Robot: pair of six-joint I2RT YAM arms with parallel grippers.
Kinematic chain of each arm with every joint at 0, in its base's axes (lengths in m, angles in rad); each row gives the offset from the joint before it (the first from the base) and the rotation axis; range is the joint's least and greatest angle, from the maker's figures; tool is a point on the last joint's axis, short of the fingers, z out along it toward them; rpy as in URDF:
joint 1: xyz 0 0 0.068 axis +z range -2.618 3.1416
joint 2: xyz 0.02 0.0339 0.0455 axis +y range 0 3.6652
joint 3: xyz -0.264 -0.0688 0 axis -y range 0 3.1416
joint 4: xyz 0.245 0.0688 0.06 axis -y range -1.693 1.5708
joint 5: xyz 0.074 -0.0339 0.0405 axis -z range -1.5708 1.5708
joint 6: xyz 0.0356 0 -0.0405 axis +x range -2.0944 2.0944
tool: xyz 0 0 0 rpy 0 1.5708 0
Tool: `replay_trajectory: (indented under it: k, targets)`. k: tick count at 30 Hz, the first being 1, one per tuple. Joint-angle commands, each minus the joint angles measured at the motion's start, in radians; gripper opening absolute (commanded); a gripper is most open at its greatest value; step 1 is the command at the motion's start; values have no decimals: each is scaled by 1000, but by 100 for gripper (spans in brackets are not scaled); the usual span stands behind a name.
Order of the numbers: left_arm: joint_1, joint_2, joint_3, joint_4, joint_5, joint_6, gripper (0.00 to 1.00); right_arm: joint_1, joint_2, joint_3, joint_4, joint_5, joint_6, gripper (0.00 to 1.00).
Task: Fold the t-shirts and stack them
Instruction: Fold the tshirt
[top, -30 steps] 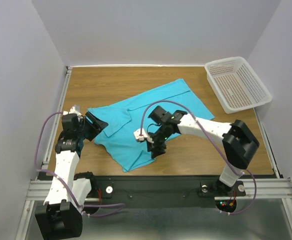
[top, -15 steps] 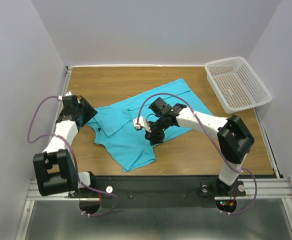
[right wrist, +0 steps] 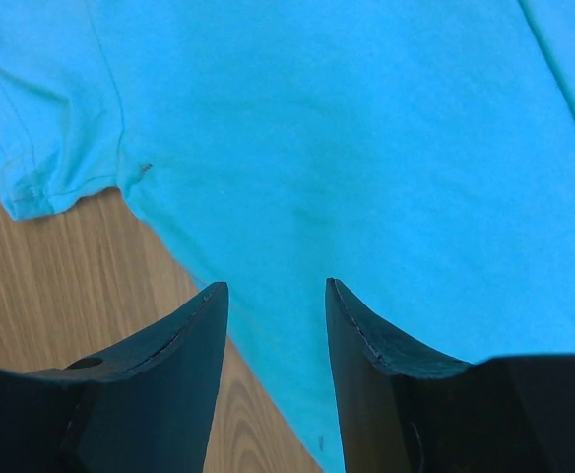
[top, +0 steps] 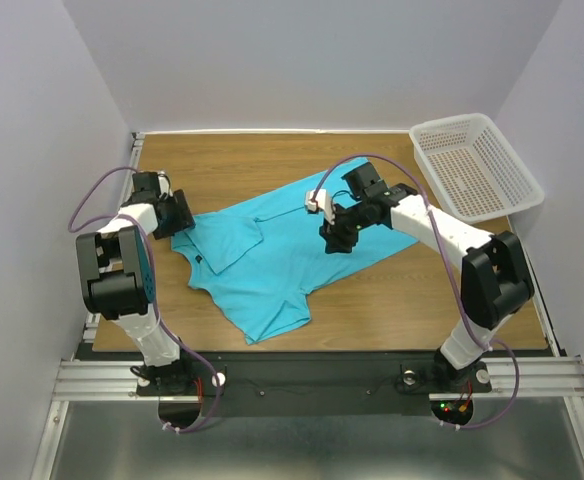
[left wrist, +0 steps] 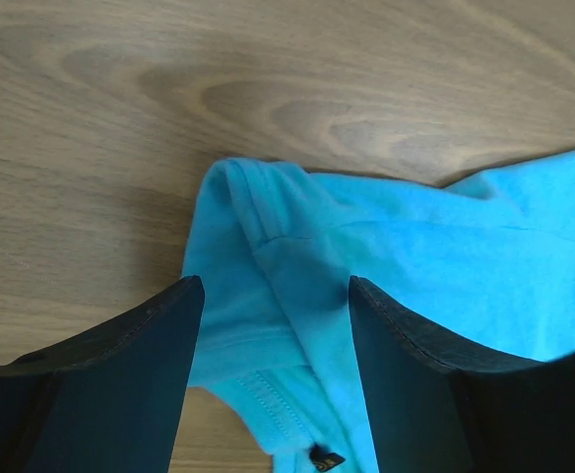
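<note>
Top external view: looking at one turquoise t-shirt (top: pixel 272 255) lying unfolded and askew across the middle of the table (top: pixel 232 160), well apart from the white basket (top: pixel 430 172) in the far right corner. Finding the left gripper (top: pixel 177 215) poised at the shirt's left edge and the right gripper (top: pixel 334 238) over its right half, both with jaws apart, clamping nothing. Judging nothing to be standing in the way. Risking, with two arms working one cloth, opposing tugs and more bunching instead of flattening.

Left wrist view: peering between parted fingers (left wrist: pixel 140 335) at a rumpled sleeve fold (left wrist: pixel 253 212) resting on bare wood, with a small dark label (left wrist: pixel 325 456) peeking in at the bottom edge. Risking, on closing here, a pinch of several layers at once, dragging the bunch along rather than spreading it.

Right wrist view: peering between parted fingers (right wrist: pixel 169 345) at smooth, flat fabric, with a sleeve hem (right wrist: pixel 41 187) at upper left and the cloth's edge crossing the wood just below. Risking a slip, thin cloth without a raised fold offering little to bite; possibly catching nothing, or scraping the tabletop by descending too far.
</note>
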Motion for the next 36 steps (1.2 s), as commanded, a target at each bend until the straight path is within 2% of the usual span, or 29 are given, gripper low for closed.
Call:
replay_trajectory:
  k: [1, 6, 12, 15, 16, 17, 18, 19, 24, 27, 30, 36]
  targets:
    - [31, -5, 71, -32, 22, 102, 72, -37, -57, -9, 36, -36, 16, 50]
    - [57, 78, 98, -70, 36, 119, 70, -58, -69, -17, 39, -55, 26, 50]
    - [56, 132, 106, -75, 129, 116, 63, -83, -76, -9, 42, -61, 29, 50]
    - [57, 149, 126, -82, 160, 113, 49, -98, -79, -8, 42, -56, 29, 50]
    - [57, 159, 141, -85, 160, 107, 31, -109, -79, -6, 42, -58, 30, 50]
    - [57, 164, 150, -91, 158, 107, 21, -115, -79, -5, 42, -56, 30, 50]
    - [57, 176, 170, -96, 158, 104, 7, -124, -79, 0, 42, -53, 32, 50]
    - [57, 182, 182, -99, 155, 101, 0, -141, -79, 1, 42, -52, 32, 50]
    - [59, 239, 288, -130, 137, 80, 0, -198, -77, 18, 41, -52, 33, 50]
    - [60, 274, 399, -151, 111, 60, 0, -230, -71, 30, 41, -49, 35, 50]
    - [63, 366, 575, -185, 85, 35, 0, -258, -59, 44, 42, -35, 39, 50]
    - [69, 487, 776, -243, 57, 14, 0, -291, -16, 76, 44, 10, 49, 50]
